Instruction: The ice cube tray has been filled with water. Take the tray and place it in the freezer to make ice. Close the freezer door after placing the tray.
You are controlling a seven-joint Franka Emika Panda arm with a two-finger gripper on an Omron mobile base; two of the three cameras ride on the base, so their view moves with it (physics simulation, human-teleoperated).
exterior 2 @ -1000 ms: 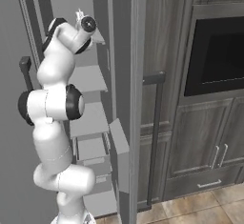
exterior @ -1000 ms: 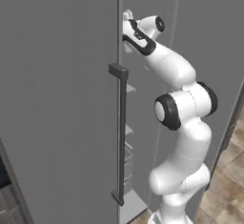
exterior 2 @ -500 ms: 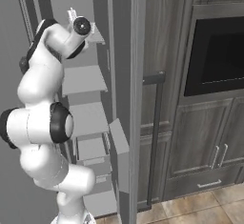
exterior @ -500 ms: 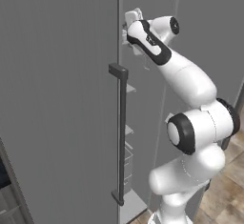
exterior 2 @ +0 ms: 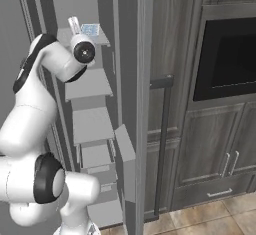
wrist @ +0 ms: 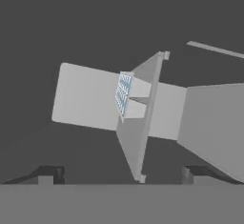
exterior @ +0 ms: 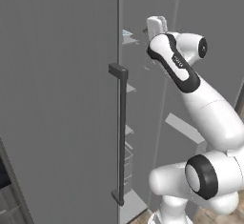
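The ice cube tray (exterior 2: 90, 29), white with pale blue water in its cells, lies on the top shelf inside the freezer (exterior 2: 90, 84). It also appears in the hand view (wrist: 123, 94), rolled sideways and a short way ahead. My gripper (wrist: 123, 174) is open and holds nothing, its two fingertips (wrist: 50, 172) wide apart. It hangs just outside the shelf's front edge, back from the tray. The freezer door (exterior: 57, 99) stands swung open to my right, its dark bar handle (exterior: 122, 132) facing away from me.
Lower pale shelves and a drawer (exterior 2: 96, 155) fill the freezer below the tray. The other grey door (exterior 2: 144, 104) with its handle (exterior 2: 162, 144) stands to the left. Beyond the open door are dark wood cabinets (exterior 2: 220, 144) and a built-in oven (exterior 2: 227, 54).
The gripper went from shut to open and let go of the tray on the top shelf. The hand then drew back a little from the shelf, and the elbow swung low.
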